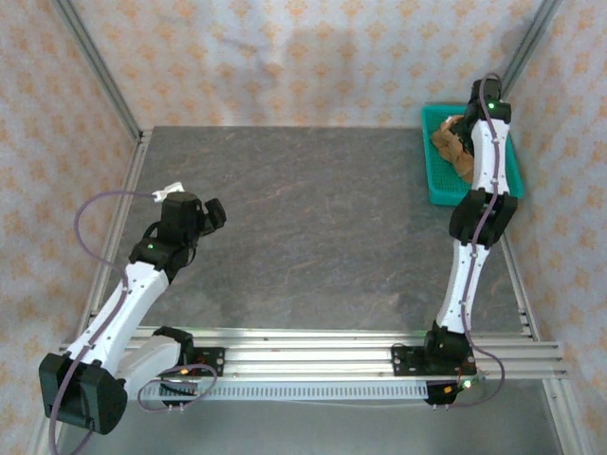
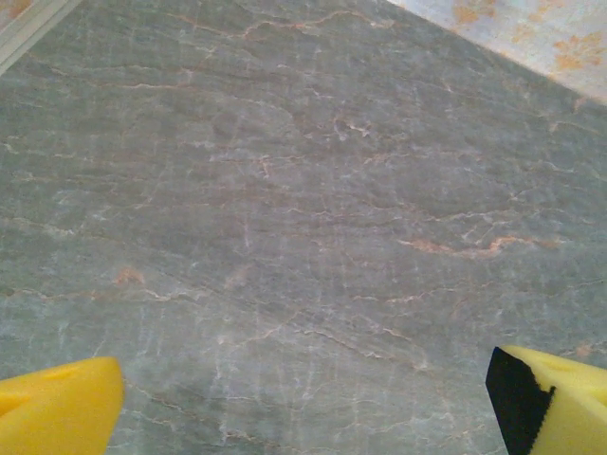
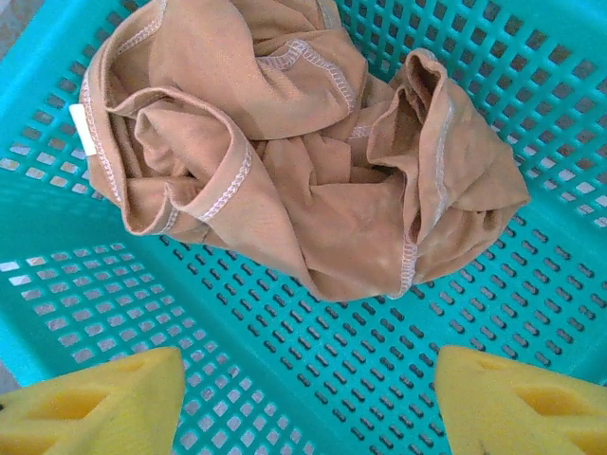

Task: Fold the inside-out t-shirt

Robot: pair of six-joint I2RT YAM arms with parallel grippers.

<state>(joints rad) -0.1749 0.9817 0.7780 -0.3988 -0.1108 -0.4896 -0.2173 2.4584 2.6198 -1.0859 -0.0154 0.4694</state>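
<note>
Lying crumpled in a teal perforated basket, the inside-out t-shirt is located at the far right corner of the table. In the top view, the basket is seen close to the right wall. Part of the tan garment is visible just left of the right arm, which is extended over the basket.

In the right wrist view, the garment is bunched into a single heap on the basket floor, toward the far side. Pale overlock seams are exposed along its folds, and a small white label is seen at its left edge.

The right gripper is held above the basket with its jaws parted. Its two yellow fingers are seen at the lower corners, with bare basket floor between them. Nothing is gripped, and the cloth is touched by neither fingertip; the heap lies beyond the tips.

The left gripper is positioned over the left half of the table, well apart from the basket. Its jaws are spread wide, and grey veined tabletop is seen between the yellow fingers. Nothing is held. In the top view, this gripper is pointed toward the middle of the table.
</note>
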